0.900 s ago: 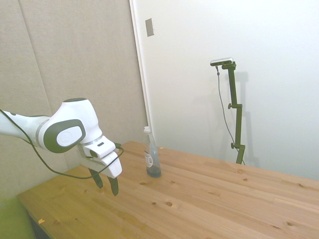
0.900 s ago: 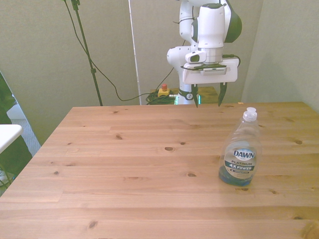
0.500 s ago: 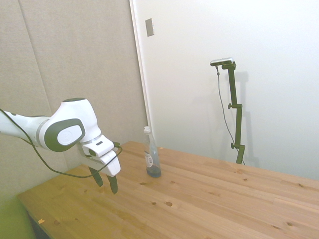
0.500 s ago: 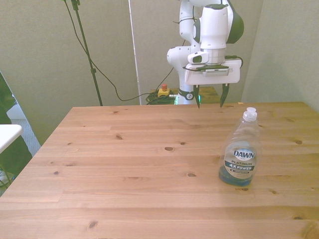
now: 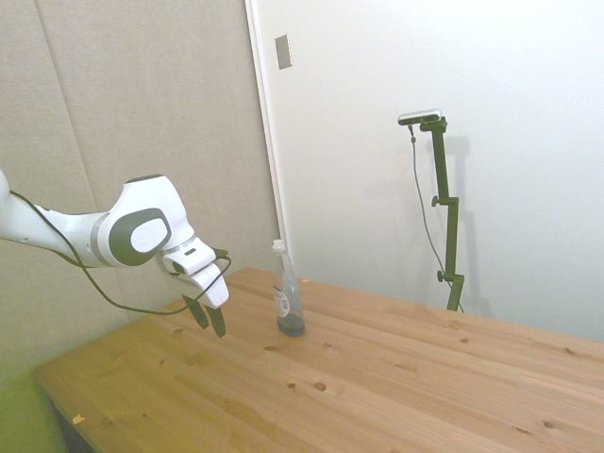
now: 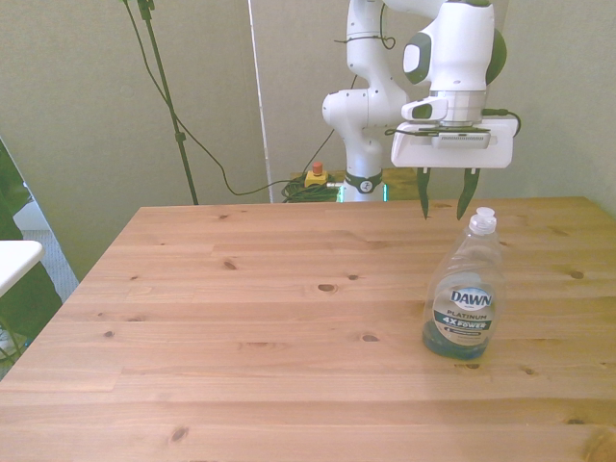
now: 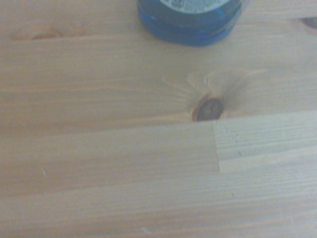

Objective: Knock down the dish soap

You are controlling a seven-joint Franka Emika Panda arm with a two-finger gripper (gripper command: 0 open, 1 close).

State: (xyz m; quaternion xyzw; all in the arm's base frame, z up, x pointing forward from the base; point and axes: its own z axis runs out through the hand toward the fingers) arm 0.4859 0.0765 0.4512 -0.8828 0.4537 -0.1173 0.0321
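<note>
The dish soap (image 6: 466, 289) stands upright on the wooden table (image 6: 269, 318), toward the front view's right; it is a tall clear bottle with a white cap, a small label and blue liquid at the bottom. The side view shows the dish soap (image 5: 286, 304) near the table's far edge. My gripper (image 6: 445, 204) hangs open above the table behind the bottle, its fingertips lower than the cap and apart from it. In the side view my gripper (image 5: 209, 320) is left of the bottle. The wrist view shows only the dish soap's blue base (image 7: 190, 19).
A dark knot (image 7: 209, 109) marks the wood close to the bottle's base. A white object (image 6: 14, 260) pokes in at the front view's left edge, off the table. Cables and a red button (image 6: 315, 174) lie on a wooden stand behind the table.
My gripper has moved toward the front view's right and nearer the bottle, still open. The bottle has not moved.
</note>
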